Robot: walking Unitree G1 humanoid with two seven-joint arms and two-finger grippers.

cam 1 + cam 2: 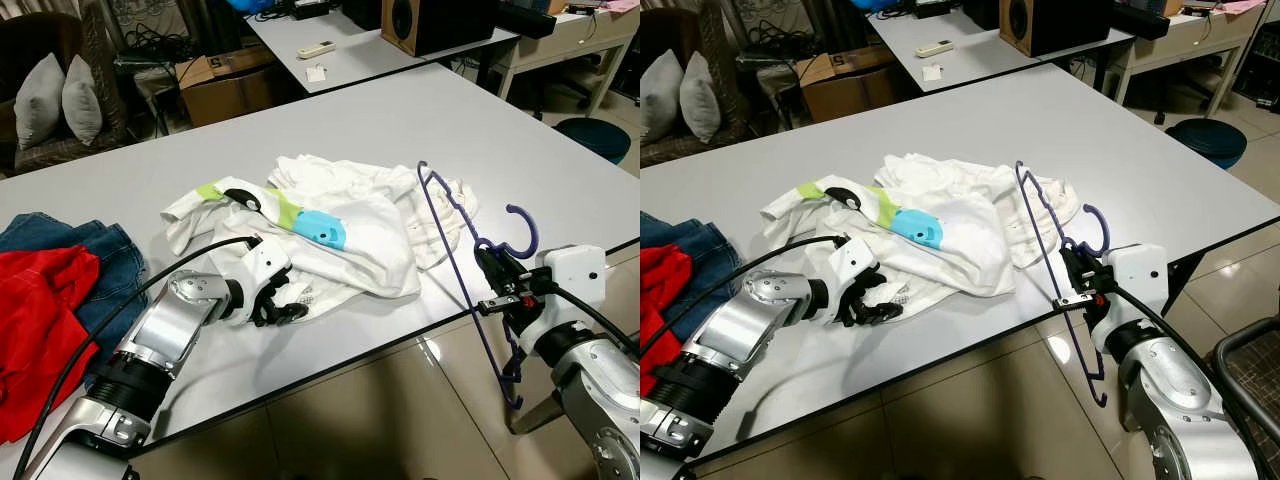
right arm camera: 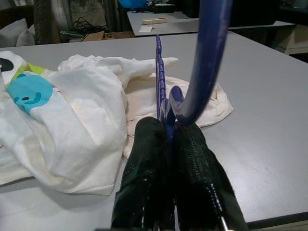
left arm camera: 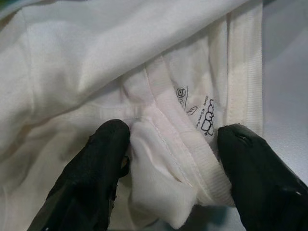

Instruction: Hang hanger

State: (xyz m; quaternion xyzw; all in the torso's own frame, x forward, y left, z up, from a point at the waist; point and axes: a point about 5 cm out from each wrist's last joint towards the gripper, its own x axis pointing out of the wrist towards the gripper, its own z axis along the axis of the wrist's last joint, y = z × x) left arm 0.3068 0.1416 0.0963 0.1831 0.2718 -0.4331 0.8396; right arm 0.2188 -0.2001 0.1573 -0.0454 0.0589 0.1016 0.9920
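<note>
— Where's the right end effector (image 1: 497,272)?
— Pinching the purple hanger (image 1: 455,245) near its hook, at the counter (image 1: 420,120) edge, beside the white T-shirt (image 1: 340,230).
— And the left end effector (image 3: 171,159)?
— Spread around the T-shirt's collar, fingers (image 3: 91,168) touching fabric.

A large grey table (image 1: 420,110) carries a crumpled white T-shirt (image 1: 340,225) near the middle of its near edge. At its left edge lie a pair of blue jeans (image 1: 95,255) and, partly over them, a red garment (image 1: 35,320) at the near left corner.
</note>
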